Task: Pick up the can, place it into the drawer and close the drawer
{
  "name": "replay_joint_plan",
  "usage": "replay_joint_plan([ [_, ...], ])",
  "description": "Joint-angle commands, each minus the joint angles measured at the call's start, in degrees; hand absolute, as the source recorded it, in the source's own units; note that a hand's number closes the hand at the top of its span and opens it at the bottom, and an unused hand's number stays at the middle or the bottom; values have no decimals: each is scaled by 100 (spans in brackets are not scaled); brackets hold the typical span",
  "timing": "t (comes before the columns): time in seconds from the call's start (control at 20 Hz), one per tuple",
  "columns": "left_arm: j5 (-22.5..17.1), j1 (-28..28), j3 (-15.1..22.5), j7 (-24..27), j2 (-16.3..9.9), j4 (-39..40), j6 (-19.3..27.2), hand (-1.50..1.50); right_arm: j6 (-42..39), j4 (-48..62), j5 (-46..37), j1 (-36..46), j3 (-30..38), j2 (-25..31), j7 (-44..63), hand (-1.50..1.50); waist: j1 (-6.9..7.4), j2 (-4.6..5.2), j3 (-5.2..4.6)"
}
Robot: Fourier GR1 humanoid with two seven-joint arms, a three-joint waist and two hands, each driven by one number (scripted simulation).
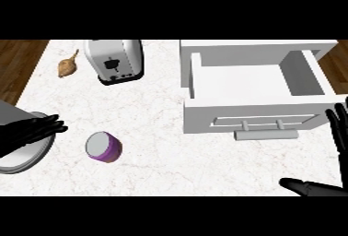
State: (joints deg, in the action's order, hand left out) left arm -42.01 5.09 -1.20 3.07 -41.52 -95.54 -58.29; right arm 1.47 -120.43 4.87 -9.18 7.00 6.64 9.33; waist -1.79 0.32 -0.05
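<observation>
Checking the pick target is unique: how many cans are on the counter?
1. A purple can with a grey top stands on the white marble counter, left of the open white drawer. None visible inside the drawer.

White marble counter (163, 106) (faint veining); wood floor (17, 57) beyond left and right edges.

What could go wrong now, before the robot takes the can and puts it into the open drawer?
1. The purple can stands near the left hand, but the drawer is far to the right; a carry across the counter could let it slip.
2. The can stands upright, so it may tip over when touched.
3. The right hand rests open beside the drawer's handle and might bump the drawer.
</observation>
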Motion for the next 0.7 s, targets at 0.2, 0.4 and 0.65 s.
replay_joint_plan([
  [0.2,-755,479,-393,125,-803,1420,-1656,-150,-510,-150,692,-711,622,165,-264,-150,74,-31,3],
  [0.4,-1357,993,-118,-254,-1129,2289,-1624,-150,-707,-212,845,-871,801,211,-375,-150,23,-17,6],
  [0.65,-2223,1124,817,-857,-1179,2091,-969,-150,-1097,-182,1139,-1200,1114,330,-565,-150,0,-20,11],
])
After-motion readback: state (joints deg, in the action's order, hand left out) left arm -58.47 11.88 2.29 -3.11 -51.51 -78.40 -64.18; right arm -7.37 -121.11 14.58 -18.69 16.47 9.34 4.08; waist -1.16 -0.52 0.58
